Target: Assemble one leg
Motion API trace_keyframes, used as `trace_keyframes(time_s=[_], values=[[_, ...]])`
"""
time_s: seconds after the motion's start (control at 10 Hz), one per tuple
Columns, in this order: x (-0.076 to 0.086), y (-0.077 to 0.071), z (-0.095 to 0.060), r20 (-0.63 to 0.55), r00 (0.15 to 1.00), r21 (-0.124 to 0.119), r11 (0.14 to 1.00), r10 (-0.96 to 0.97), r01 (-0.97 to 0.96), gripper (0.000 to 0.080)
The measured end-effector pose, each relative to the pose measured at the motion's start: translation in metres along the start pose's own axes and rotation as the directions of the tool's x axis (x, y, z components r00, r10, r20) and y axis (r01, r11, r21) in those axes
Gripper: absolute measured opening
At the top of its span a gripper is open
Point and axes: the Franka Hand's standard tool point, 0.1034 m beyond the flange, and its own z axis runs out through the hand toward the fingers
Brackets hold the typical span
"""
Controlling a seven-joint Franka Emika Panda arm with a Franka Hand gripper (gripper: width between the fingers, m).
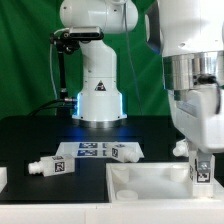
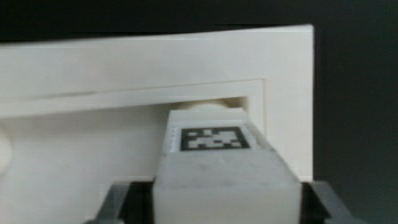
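The gripper point(image 2: 215, 200) clenches its jaws on the leg point(image 2: 215, 150), a white tagged post that stands out ahead of the fingertips. The post's far end meets a round corner socket point(image 2: 210, 102) of the flat white panel point(image 1: 150, 185) directly beyond the jaws. Well away from the jaws, two more legs point(image 1: 48, 167) lie on the black table point(image 1: 30, 135), one beside and one point(image 1: 124, 153) on the marker board point(image 1: 95, 151).

White tagged leg point(image 2: 215, 150) upright in the panel's point(image 2: 107, 130) corner socket.

White leg point(image 2: 217, 150), black-and-white square tag
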Motion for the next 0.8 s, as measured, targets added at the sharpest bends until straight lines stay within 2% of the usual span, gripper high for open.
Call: trace_keyframes(time_s=[0.1, 0.5, 0.7, 0.8], values=[[-0.001, 0.0, 0.0, 0.014, 0.995, 0.003, 0.995, 0.095, -0.095, 0.0287], [-0.001, -0.001, 0.0, 0.014, 0.996, 0.007, 0.996, 0.09, -0.091, 0.0287], [-0.006, -0.003, -0.007, 0.022, 0.998, 0.017, 0.998, 0.067, -0.067, 0.0571], [-0.01, -0.008, -0.019, 0.031, 0.999, 0.033, 0.999, 0.027, -0.028, 0.0571]])
